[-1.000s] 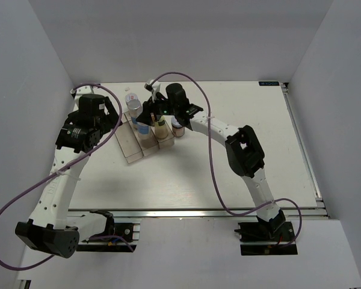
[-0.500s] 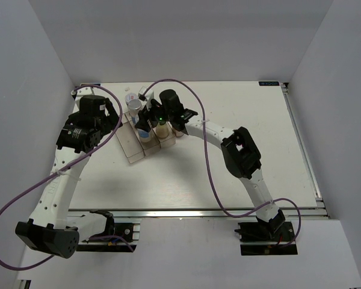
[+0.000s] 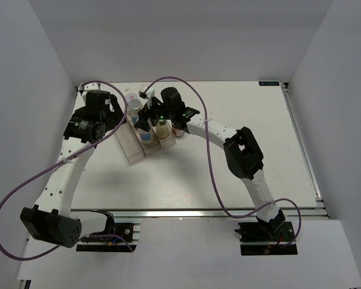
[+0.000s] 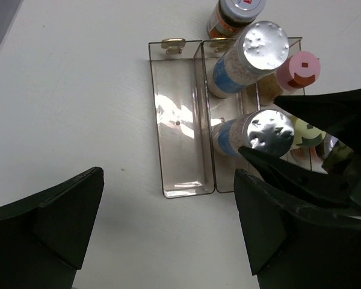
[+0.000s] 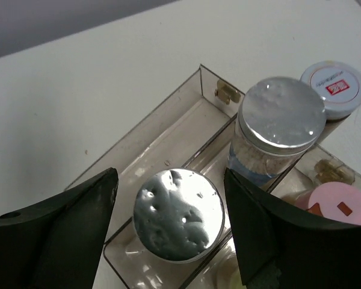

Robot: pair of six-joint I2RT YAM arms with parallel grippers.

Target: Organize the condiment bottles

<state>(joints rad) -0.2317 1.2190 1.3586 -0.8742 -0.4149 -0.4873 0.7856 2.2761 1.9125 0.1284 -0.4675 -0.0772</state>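
A clear three-compartment tray [image 4: 177,138] lies on the white table. Its middle compartment holds two silver-lidded bottles, one far [image 4: 259,48] and one near [image 4: 266,129]. The right compartment holds a pink-lidded bottle [image 4: 298,69] and a pale-yellow-lidded one [image 4: 305,133]. A white-lidded jar [image 4: 236,9] stands just beyond the tray. My right gripper [image 5: 170,198] is open and straddles the near silver-lidded bottle [image 5: 177,214], with a gap on each side. My left gripper [image 4: 168,198] is open and empty, above the table by the tray's left side.
The tray's left compartment [image 5: 162,141] has nothing in it. In the top view the tray [image 3: 131,152] sits at the table's back left, between the two wrists. White walls close in the table on the left, the back and the right.
My right gripper has stayed over the tray's middle compartment. My left wrist has shifted toward the back of the table.
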